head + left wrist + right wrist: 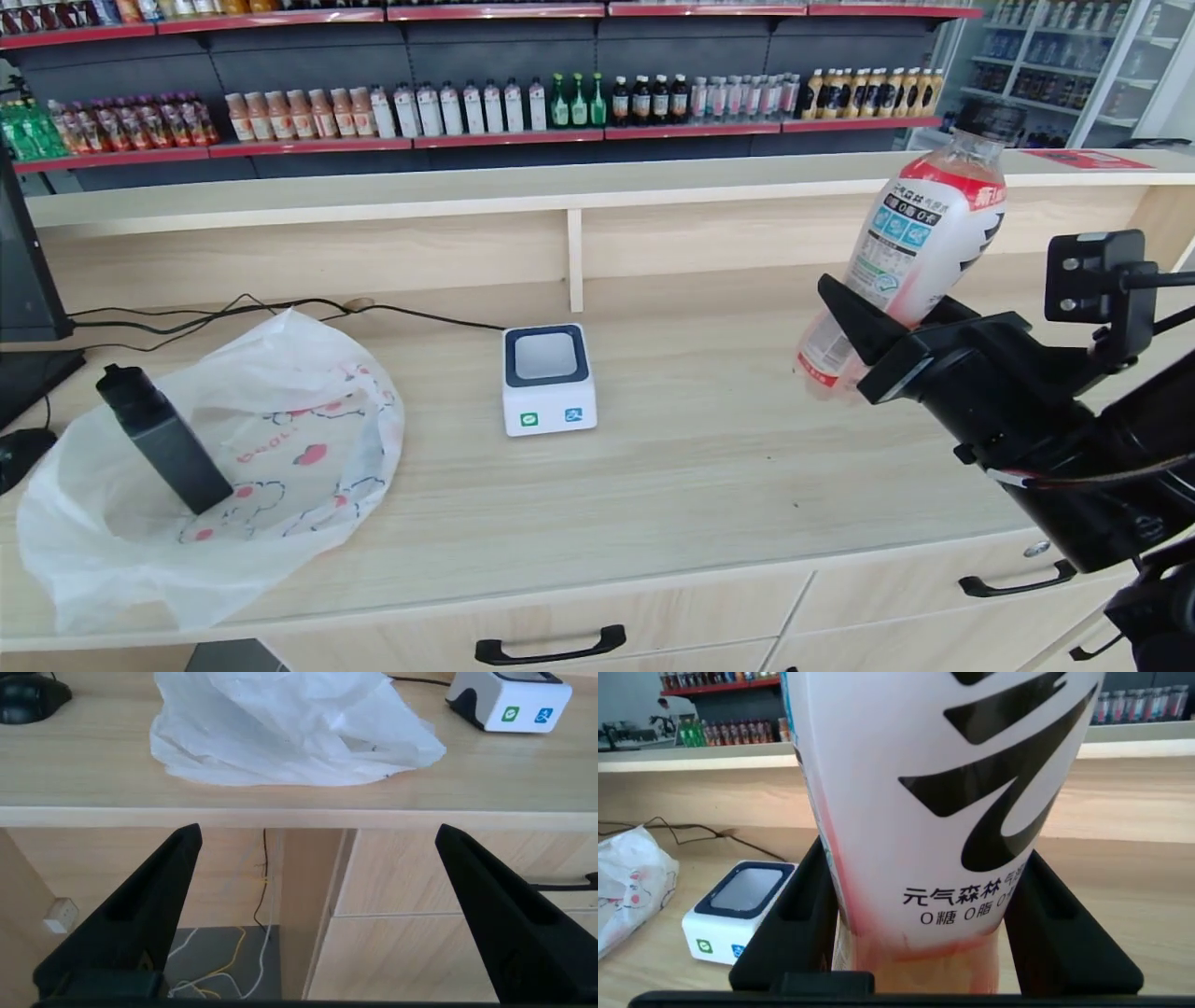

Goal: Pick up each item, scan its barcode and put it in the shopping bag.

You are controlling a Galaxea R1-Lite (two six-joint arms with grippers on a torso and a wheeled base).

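Right gripper (854, 341) has its fingers clamped around the lower part of a pink-and-white drink bottle (920, 233), held tilted in the air above the right side of the wooden counter (728, 448). The white barcode scanner (548, 378) sits mid-counter, well left of the bottle. Far left there's the white shopping bag (308, 420) with a dark grey bottle (163, 439) leaning in it. Left gripper (318, 835) hangs low on the near side of the counter front, fingers spread wide, nothing between them
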